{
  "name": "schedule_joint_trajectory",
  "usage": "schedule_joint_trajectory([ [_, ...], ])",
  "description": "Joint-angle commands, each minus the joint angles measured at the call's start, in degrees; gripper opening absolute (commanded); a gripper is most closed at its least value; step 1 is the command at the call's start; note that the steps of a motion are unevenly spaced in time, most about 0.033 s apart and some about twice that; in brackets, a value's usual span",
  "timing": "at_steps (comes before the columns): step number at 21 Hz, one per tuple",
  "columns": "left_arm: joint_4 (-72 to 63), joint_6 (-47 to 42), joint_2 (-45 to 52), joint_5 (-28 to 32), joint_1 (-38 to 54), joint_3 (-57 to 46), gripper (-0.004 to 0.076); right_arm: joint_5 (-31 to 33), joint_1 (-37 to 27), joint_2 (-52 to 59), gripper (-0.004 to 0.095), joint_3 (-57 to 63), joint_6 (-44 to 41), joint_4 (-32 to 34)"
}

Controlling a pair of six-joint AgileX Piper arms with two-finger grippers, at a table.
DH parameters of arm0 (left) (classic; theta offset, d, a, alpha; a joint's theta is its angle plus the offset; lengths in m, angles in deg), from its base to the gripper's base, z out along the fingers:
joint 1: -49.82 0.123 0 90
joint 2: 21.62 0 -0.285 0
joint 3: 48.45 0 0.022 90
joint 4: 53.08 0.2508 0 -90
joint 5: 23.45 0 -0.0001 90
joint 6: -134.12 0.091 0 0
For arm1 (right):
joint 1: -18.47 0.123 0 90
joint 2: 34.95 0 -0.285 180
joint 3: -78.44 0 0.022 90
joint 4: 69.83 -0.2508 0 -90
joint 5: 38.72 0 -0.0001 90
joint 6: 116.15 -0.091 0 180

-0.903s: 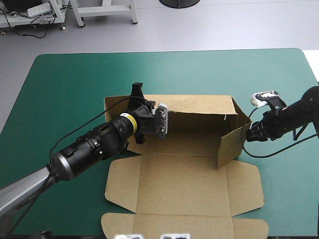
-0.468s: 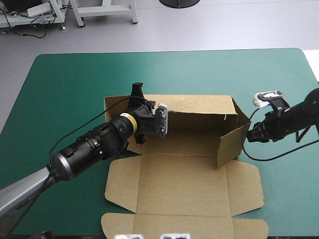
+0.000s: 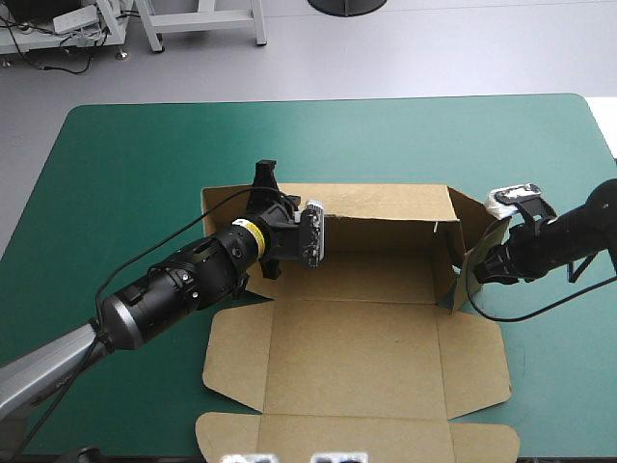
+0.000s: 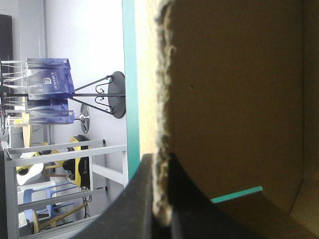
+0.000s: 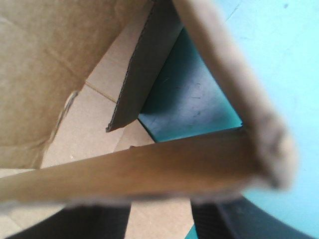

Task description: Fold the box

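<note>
The box [image 3: 357, 357] is a cut sheet of brown board, partly raised on the teal-green surface. Its long back wall stands upright, and the left end of that wall is pinched in the left end effector [image 3: 263, 179]. The right end flap also stands, angled inward, just at the tip of the right end effector [image 3: 479, 268]. The lid panel and its flaps lie flat, nearer than both end effectors.

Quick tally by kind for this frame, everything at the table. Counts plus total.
Brown box: 1
Black grippers: 2, the left gripper and the right gripper
Table with teal-green cover: 1
Total: 4
</note>
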Motion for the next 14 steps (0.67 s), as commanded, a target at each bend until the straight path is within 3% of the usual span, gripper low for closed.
schedule_joint_trajectory([
  [1, -0.50, -1.47, 1.58, -1.81, -0.06, 1.02, -0.0006, -1.28, 0.02, 1.98, 0.0358, -1.34, 1.07, -2.08],
  [6, -0.50, -1.47, 1.58, -1.81, -0.06, 1.02, -0.0006, -2.64, 0.02, 1.98, 0.0358, -1.34, 0.98, 1.20],
  [9, -0.50, -1.47, 1.58, -1.81, -0.06, 1.02, -0.0006, -3.69, 0.02, 1.98, 0.0358, -2.21, -4.49, 9.85],
  [14, -0.50, -1.47, 1.58, -1.81, -0.06, 1.02, -0.0006, -6.92, 0.02, 1.87, 0.0358, -4.65, -2.58, 10.83],
])
